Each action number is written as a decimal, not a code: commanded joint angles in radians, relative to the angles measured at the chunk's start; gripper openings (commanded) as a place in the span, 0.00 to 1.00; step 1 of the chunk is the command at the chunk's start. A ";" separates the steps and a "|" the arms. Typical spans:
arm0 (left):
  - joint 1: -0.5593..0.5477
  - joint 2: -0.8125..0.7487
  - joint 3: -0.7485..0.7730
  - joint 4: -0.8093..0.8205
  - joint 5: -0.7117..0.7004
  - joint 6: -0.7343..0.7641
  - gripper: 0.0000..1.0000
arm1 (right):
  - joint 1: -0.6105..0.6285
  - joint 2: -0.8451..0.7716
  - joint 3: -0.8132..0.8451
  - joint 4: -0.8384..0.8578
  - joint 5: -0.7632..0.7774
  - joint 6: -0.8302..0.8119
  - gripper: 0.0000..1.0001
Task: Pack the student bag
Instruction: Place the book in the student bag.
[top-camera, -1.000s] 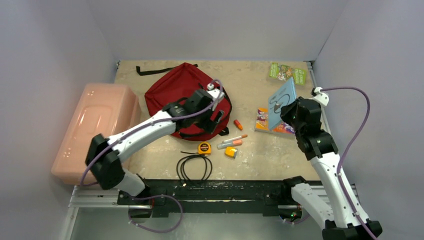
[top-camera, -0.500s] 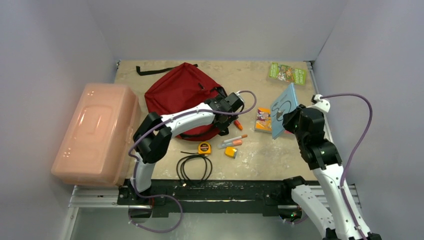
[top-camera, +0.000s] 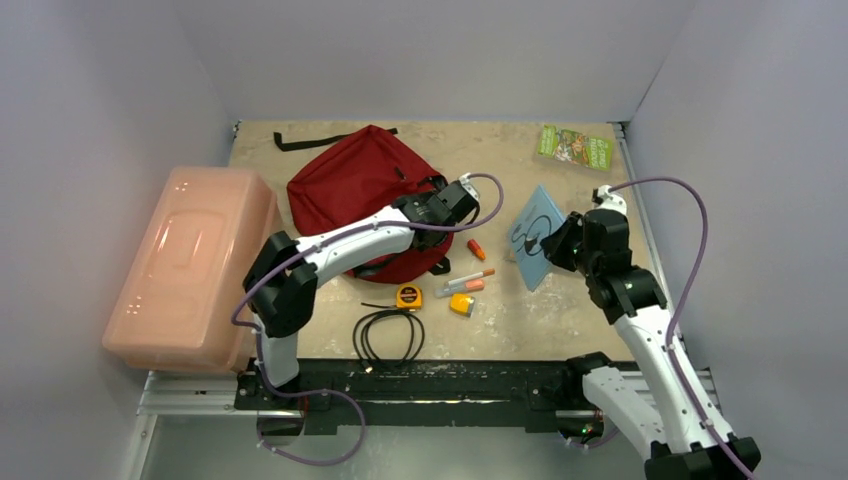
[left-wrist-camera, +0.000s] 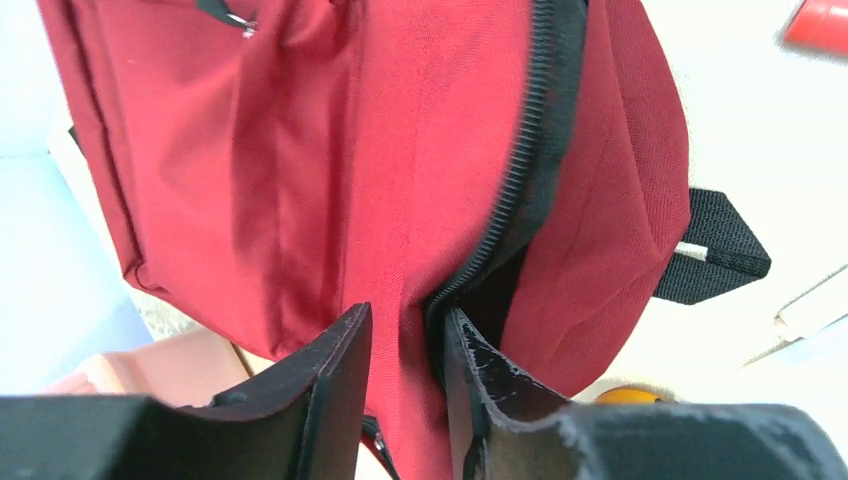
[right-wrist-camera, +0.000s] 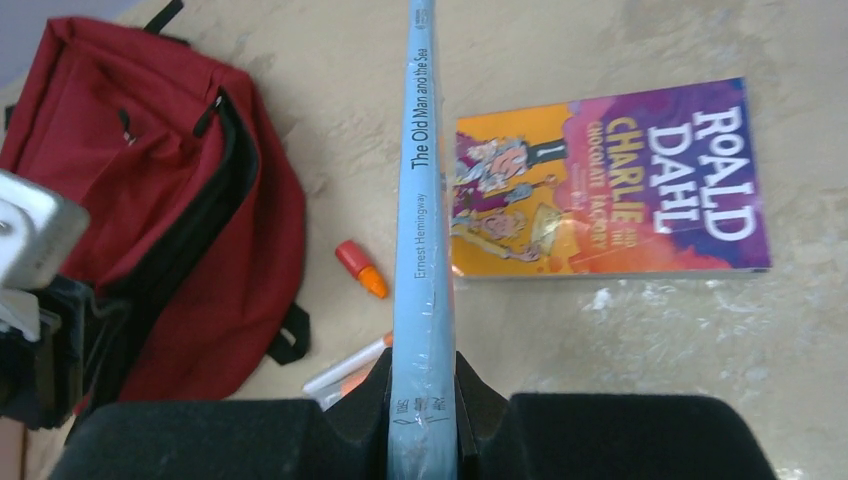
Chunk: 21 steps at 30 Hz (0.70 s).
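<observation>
Fabric student bag (left-wrist-camera: 250, 170), toothed black zipper (left-wrist-camera: 545, 130); slim pale-blue book (right-wrist-camera: 425, 200)

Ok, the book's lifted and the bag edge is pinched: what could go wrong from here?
The left tool pinches only a thin fabric fold beside the zipper of the student bag; it may slip, and the mouth would close.
The right tool grips the blue book by one end, so it could pivot or drop.
The mouth looks narrow; the book may snag.
</observation>
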 joint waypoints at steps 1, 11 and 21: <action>0.019 -0.090 0.025 0.013 0.006 0.021 0.22 | 0.002 0.037 0.036 0.137 -0.287 -0.025 0.00; 0.077 -0.116 0.181 -0.054 -0.162 -0.034 0.00 | 0.004 0.168 -0.043 0.331 -0.890 0.366 0.00; 0.077 -0.333 0.049 0.122 -0.060 -0.093 0.00 | 0.041 0.352 -0.219 0.893 -0.885 0.893 0.00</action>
